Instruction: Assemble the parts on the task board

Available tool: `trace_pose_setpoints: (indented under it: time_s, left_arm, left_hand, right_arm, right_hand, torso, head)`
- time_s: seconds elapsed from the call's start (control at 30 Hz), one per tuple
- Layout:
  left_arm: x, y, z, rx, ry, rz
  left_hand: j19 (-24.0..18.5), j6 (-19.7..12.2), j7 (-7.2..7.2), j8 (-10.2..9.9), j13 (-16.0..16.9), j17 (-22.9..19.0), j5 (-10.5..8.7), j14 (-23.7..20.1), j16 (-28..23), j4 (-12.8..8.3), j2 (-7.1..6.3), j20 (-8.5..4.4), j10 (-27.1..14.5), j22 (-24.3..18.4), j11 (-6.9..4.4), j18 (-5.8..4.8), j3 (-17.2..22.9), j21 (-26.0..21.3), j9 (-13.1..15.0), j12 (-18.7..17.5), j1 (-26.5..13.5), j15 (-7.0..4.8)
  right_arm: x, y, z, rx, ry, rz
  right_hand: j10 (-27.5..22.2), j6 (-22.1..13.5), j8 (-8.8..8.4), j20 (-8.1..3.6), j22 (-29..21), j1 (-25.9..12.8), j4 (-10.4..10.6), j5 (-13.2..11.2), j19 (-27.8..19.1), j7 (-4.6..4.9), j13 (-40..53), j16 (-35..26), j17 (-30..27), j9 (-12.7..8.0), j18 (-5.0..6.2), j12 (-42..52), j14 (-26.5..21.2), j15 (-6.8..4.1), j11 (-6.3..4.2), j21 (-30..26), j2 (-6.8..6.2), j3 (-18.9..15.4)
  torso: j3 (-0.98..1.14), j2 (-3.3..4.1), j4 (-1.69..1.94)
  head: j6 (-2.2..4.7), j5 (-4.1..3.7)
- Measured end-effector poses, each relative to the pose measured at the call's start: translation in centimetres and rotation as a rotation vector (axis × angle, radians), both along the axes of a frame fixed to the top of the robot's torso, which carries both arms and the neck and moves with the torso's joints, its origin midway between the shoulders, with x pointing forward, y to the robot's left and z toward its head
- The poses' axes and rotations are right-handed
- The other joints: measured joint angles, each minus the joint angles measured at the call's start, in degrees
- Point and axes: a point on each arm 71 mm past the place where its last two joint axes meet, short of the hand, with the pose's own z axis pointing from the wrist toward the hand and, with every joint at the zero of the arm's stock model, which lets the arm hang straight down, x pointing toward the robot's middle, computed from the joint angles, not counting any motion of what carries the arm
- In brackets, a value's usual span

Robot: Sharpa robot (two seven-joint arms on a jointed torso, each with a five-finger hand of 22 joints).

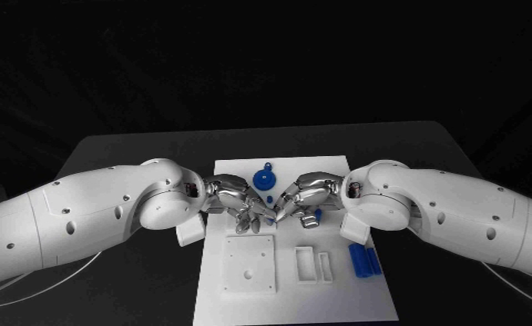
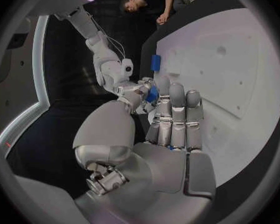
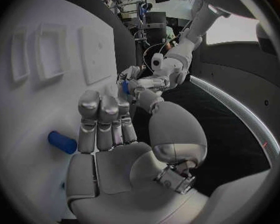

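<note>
Hands meet over the task board [image 1: 333, 295]: right hand [image 1: 301, 197] seemingly pinching one small blue part [image 1: 270, 201] between its fingertips, left hand close beside it.

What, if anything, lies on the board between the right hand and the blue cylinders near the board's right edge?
Nothing visible. In the head view, bare white task board separates the right hand from the blue cylinders; the white rectangular frames lie off to the side, not between.

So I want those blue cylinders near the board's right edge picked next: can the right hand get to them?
Probably yes. The blue cylinders lie bare on the task board, just nearer the robot than the right hand, with nothing on or around them.
</note>
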Motion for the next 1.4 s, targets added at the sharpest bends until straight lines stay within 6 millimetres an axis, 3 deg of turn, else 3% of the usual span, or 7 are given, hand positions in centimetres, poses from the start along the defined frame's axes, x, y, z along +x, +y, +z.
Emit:
trace_pose_setpoints:
  time_s: [0.37,0.57,0.83,1.13,1.4]
  left_arm:
    - [0.16,0.20,0.02,-0.006,0.004,0.013]
    - [0.16,0.22,0.03,-0.003,0.003,0.013]
    - [0.10,0.14,0.03,0.000,0.002,0.010]
    - [0.11,-0.06,0.01,0.001,-0.006,0.011]
    - [0.19,-0.14,-0.06,0.001,-0.026,0.020]
  left_hand:
    - [0.0,0.0,0.00,-0.3,0.0,-0.1,0.00,0.0,0.0,-2.8,-0.58,0.00,-0.2,-0.3,0.16,0.00,2.7,0.4,0.0,-0.2,-2.4,0.00]
    - [0.0,0.0,0.00,-0.7,0.0,-0.1,-0.44,0.0,0.0,-3.5,-1.56,0.00,-0.2,-0.4,0.16,0.00,3.1,0.9,-0.2,-0.2,-3.4,0.01]
    - [0.0,0.0,0.00,-0.7,0.2,-0.1,-0.67,0.0,0.2,-4.9,-1.57,0.00,-0.2,-0.6,0.17,0.00,4.2,0.9,0.0,-0.2,-3.4,0.01]
    - [0.0,0.0,0.00,0.3,0.3,-0.1,-0.91,0.0,0.5,-8.2,0.96,0.01,-0.2,-0.9,0.15,-0.05,6.3,1.6,0.6,0.2,-1.9,0.01]
    - [0.0,0.6,0.21,1.1,0.2,0.0,-1.13,0.7,1.0,-9.1,1.88,0.01,1.6,-1.1,-0.73,-0.06,6.8,2.1,1.4,0.2,-1.0,-0.32]
  right_arm:
    - [-0.08,0.14,0.00,0.002,0.000,0.005]
    - [-0.10,0.20,-0.02,0.002,0.002,0.009]
    - [-0.12,0.21,-0.06,0.001,0.004,0.012]
    - [-0.09,0.13,-0.13,-0.005,0.006,0.010]
    - [-0.06,0.04,-0.22,-0.011,0.008,0.007]
  right_hand:
    - [0.0,0.0,0.08,-0.20,0.0,0.0,0.0,0.0,0.2,0.00,0.0,0.0,0.0,0.1,-0.01,0.0,0.0,0.01,0.00,0.0,-0.01,0.0]
    - [0.0,0.0,0.08,-0.10,0.0,-0.1,0.0,0.0,0.3,0.01,0.0,0.0,0.0,0.1,-0.01,0.0,0.0,0.02,0.01,0.0,-0.09,0.0]
    - [0.0,0.0,0.08,-0.09,0.0,-0.2,0.2,0.0,0.3,0.01,0.0,0.0,0.0,0.2,-0.01,0.0,0.0,0.03,0.01,0.0,-0.24,0.1]
    - [0.0,0.0,0.08,-0.08,0.0,-0.1,0.2,0.0,0.3,0.02,0.0,0.0,0.0,0.3,-0.01,0.0,0.0,0.04,0.01,0.0,-0.37,0.2]
    - [0.0,0.0,0.07,-0.07,0.0,-0.1,0.0,-0.1,0.3,0.03,0.0,0.0,0.0,0.2,-0.02,-0.1,0.0,0.05,0.02,0.0,-0.37,0.3]
  torso:
    - [-0.02,0.00,0.02]
    - [-0.02,0.00,0.02]
    - [-0.02,0.01,0.02]
    - [-0.01,0.01,0.02]
    - [0.02,0.01,-0.03]
  head:
    - [-0.14,-0.01]
    - [-0.16,0.08]
    - [-0.20,0.13]
    - [-0.25,0.10]
    - [-0.31,0.18]
